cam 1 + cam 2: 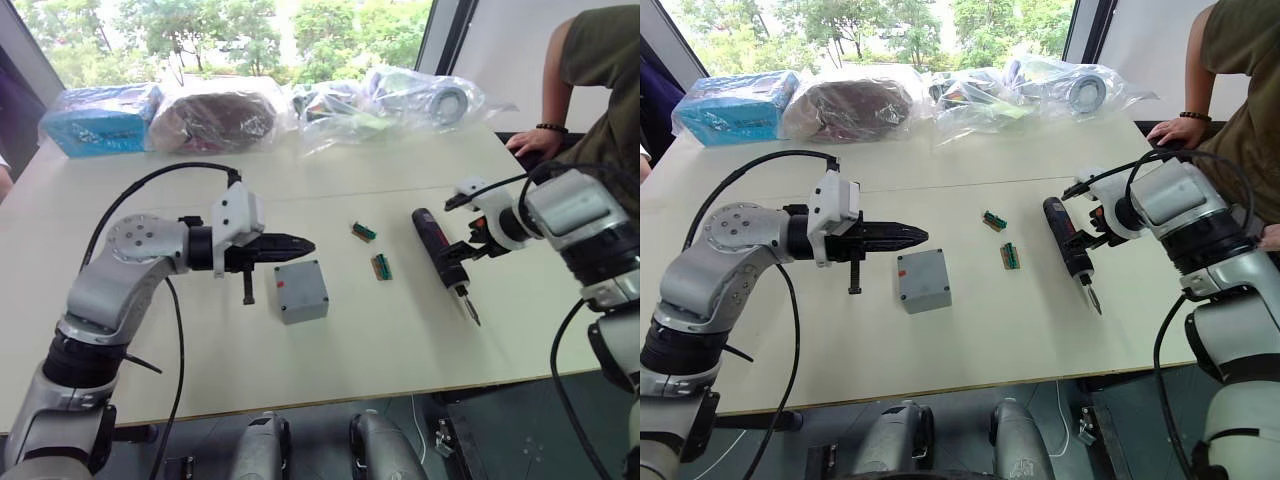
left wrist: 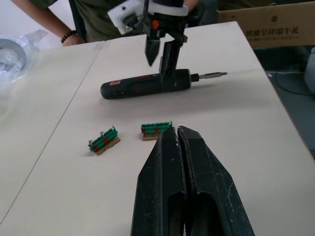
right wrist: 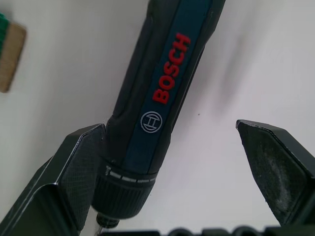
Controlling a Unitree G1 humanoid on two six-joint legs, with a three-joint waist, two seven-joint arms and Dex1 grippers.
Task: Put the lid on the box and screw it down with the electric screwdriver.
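The electric screwdriver lies flat on the table at the right, its bit toward the front edge. My right gripper stands open astride the screwdriver's front end; in the right wrist view one finger touches the black body and the other is apart. A small grey box with a red mark on its flat top sits mid-table. I cannot tell the lid apart from it. My left gripper is shut and empty, its tip just behind and above the box.
Two small green-and-red blocks lie between box and screwdriver. Plastic-wrapped bundles and a blue packet line the table's far edge. A person's hand rests at the far right corner.
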